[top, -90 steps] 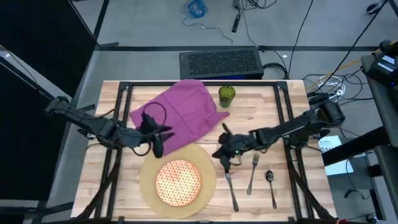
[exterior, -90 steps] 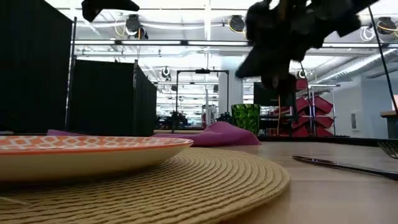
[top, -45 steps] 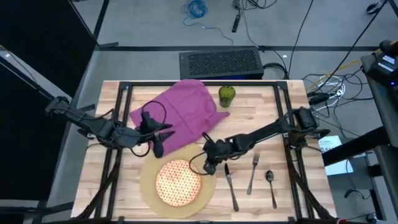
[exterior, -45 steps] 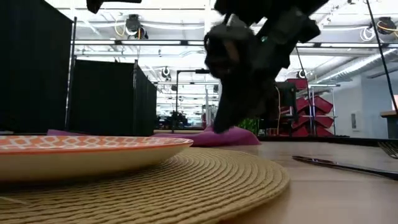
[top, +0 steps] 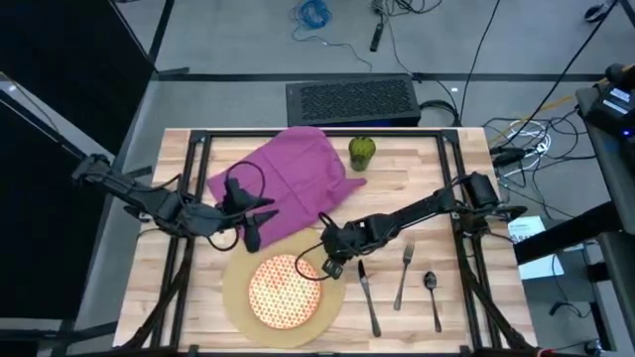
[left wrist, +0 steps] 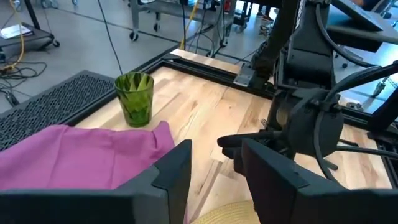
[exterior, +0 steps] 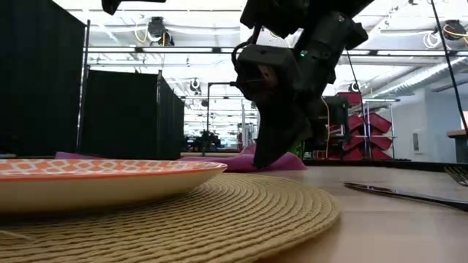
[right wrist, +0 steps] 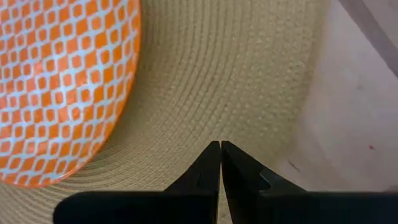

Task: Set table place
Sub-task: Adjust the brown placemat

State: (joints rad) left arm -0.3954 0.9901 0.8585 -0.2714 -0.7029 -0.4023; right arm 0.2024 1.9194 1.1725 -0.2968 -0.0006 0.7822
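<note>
The round tan place mat [top: 234, 290] lies at the near middle of the wooden table [top: 466, 319], with a red-and-cream lattice plate [top: 284, 291] on it. My right gripper [top: 326, 268] is shut. It points down over the mat's right part [right wrist: 249, 81], just beside the plate's rim [right wrist: 124, 93]. My left gripper [top: 252, 236] stays open above the mat's far edge, next to the purple napkin [top: 290, 171], with nothing between its fingers [left wrist: 186, 168]. My right gripper points its shut fingertips [right wrist: 221, 149] down at the mat's woven surface [right wrist: 236, 112], between the plate and the mat's right edge. I cannot tell whether the tips touch the mat.
A green cup [top: 361, 151] stands at the far side, right of the napkin. Right of the mat lie a knife [top: 368, 297], a fork [top: 403, 278] and a spoon [top: 433, 296]. A black bar frame [top: 451, 169] runs along the table edges.
My right gripper has gone toward the table's left edge, from above the knife's far end to over the mat's right part, and has come down close to the mat. The mat, plate and cutlery lie as before.
</note>
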